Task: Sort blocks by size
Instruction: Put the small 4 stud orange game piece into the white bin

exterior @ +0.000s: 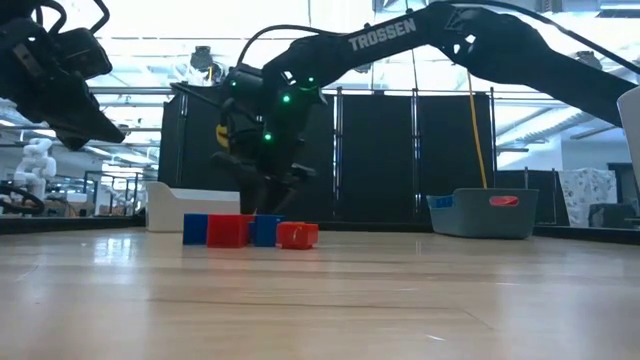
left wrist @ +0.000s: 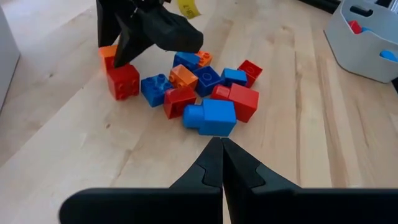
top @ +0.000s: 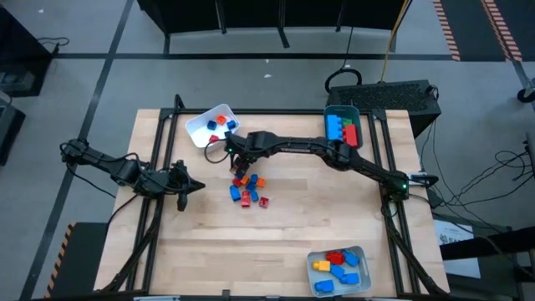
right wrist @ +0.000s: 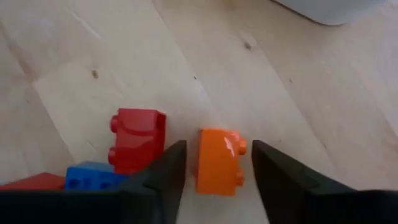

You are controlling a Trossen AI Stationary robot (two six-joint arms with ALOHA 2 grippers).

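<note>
Blocks (top: 248, 191) remain loose mid-table, though your three trays already hold sorted ones. Your right gripper (right wrist: 216, 163) stands with fingers spread around a small orange block (right wrist: 218, 160), not yet pinching. Your left gripper (left wrist: 221, 163) waits nearby, fingers pressed together.

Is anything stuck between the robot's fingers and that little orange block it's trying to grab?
Nothing visible is. The right gripper is down over the orange block, one finger on each side, with only bare table between them and it. A red block sits just beside it, outside the fingers.
</note>
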